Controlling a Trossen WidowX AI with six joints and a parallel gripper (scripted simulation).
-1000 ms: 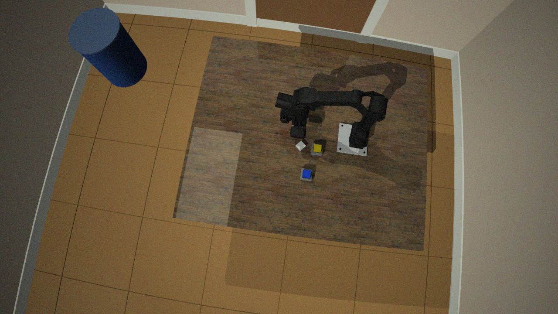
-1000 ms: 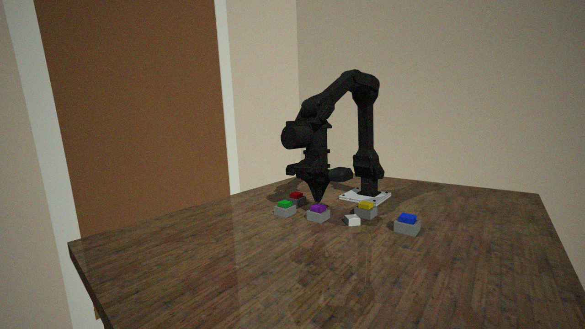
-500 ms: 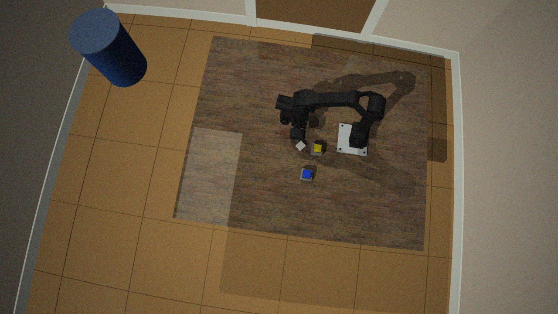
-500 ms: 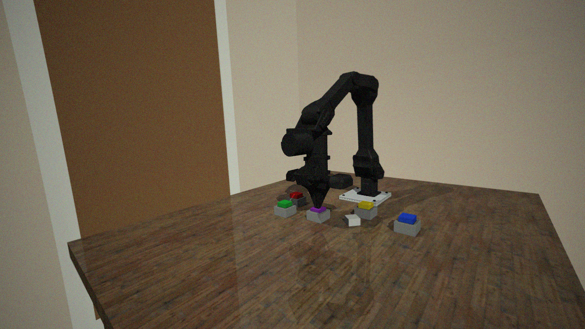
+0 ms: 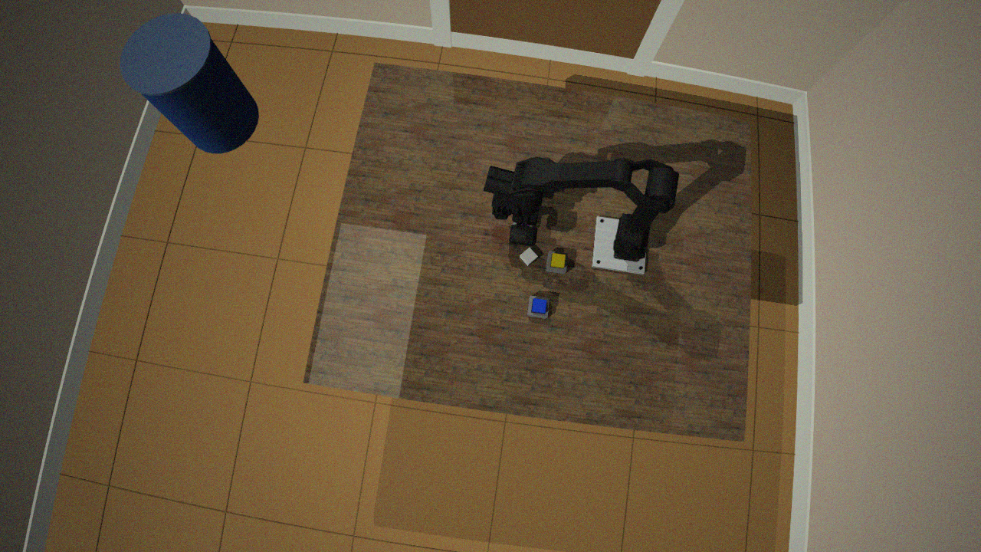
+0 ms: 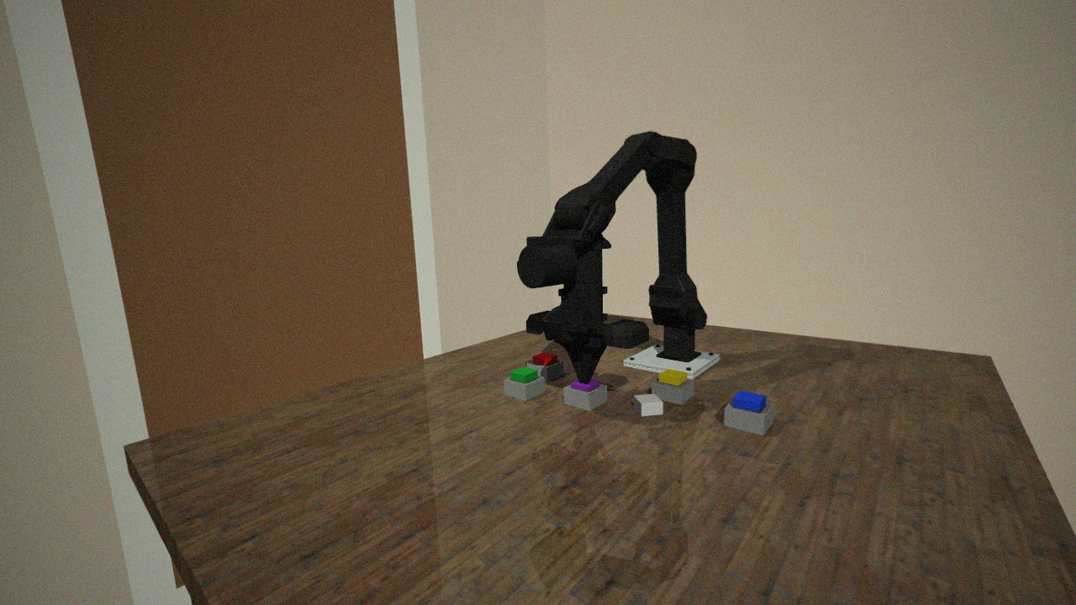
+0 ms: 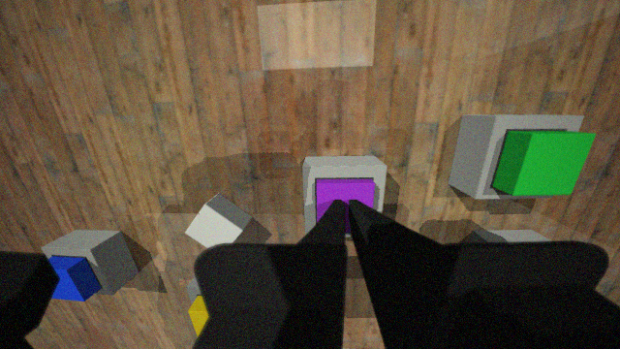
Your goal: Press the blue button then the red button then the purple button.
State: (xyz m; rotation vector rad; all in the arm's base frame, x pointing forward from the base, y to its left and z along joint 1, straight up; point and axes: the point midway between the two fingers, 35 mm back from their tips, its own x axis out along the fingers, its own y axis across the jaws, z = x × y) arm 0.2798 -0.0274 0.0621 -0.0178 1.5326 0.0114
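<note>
Wrist view, black parallel-jaw gripper (image 7: 347,206) pinched nearly closed and holding nothing, tips on the square purple push-button (image 7: 345,194) in its grey housing, small white block (image 7: 218,227) nearby, dark wooden table (image 6: 827,481).

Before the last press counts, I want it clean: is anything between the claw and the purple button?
Nothing visible. The shut claw points straight onto the purple button; the white block sits off to one side.

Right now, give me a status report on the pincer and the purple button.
Pincer shut, holding nothing, tips down on the purple square push-button. Small white block sits beside it, untouched. Nothing in the way.
</note>
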